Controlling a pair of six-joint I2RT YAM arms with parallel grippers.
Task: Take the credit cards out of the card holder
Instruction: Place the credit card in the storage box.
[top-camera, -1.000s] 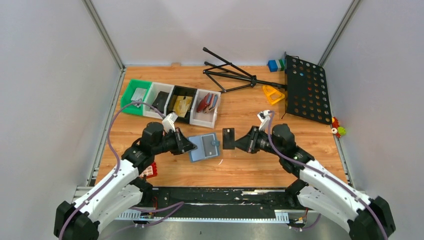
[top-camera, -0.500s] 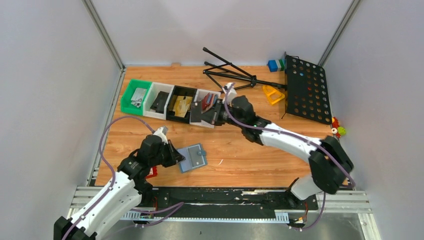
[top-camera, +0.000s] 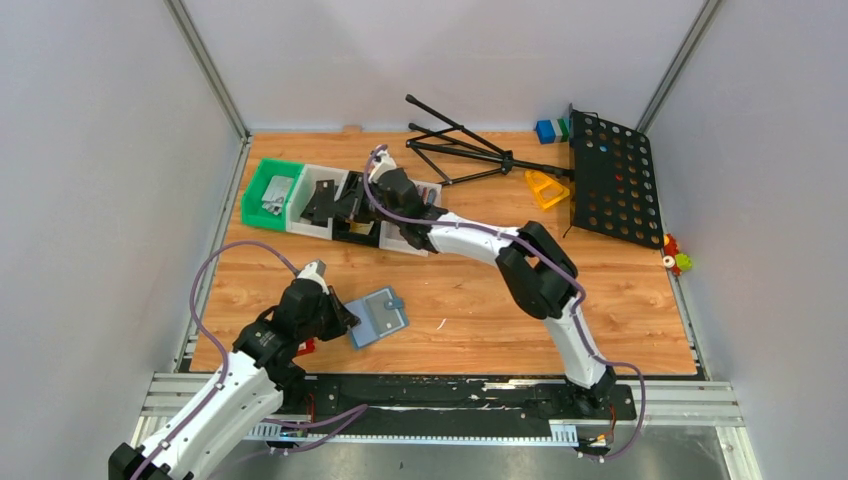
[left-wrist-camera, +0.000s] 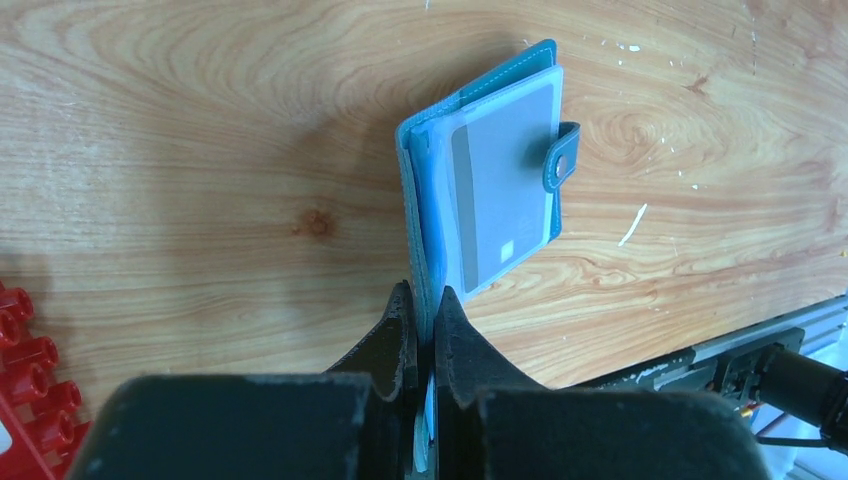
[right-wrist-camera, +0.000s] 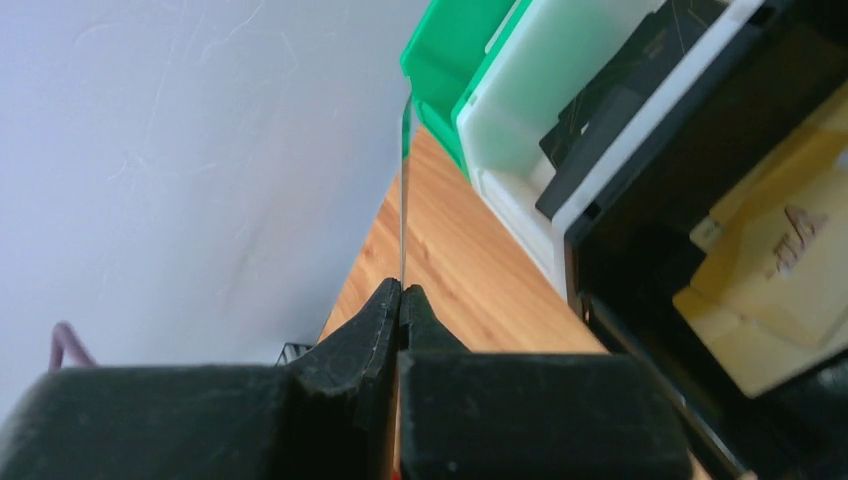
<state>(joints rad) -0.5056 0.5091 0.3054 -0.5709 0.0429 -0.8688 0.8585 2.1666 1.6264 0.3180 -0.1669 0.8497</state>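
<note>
The blue card holder (top-camera: 378, 316) lies open on the wood at the near left. My left gripper (top-camera: 338, 318) is shut on its near edge. In the left wrist view the card holder (left-wrist-camera: 440, 200) stands out ahead of the left gripper (left-wrist-camera: 428, 300), with a grey credit card (left-wrist-camera: 505, 190) inside its clear sleeve. My right gripper (top-camera: 357, 196) reaches over the row of bins, shut on a dark credit card (top-camera: 346, 205). From the right wrist that card (right-wrist-camera: 403, 200) shows edge-on as a thin line rising from the right gripper (right-wrist-camera: 401, 290).
A green bin (top-camera: 268, 190), a white bin (top-camera: 300, 222), a black bin (top-camera: 365, 237) with gold cards and another white bin (top-camera: 412, 243) stand at the back left. A black folding stand (top-camera: 460, 150) and perforated panel (top-camera: 612, 180) lie at the back right. A red brick (top-camera: 300, 345) sits beside the left arm.
The right arm has swung from the table's middle back-left to the bins, carrying the dark card. The left gripper has drawn the card holder nearer and to the left.
</note>
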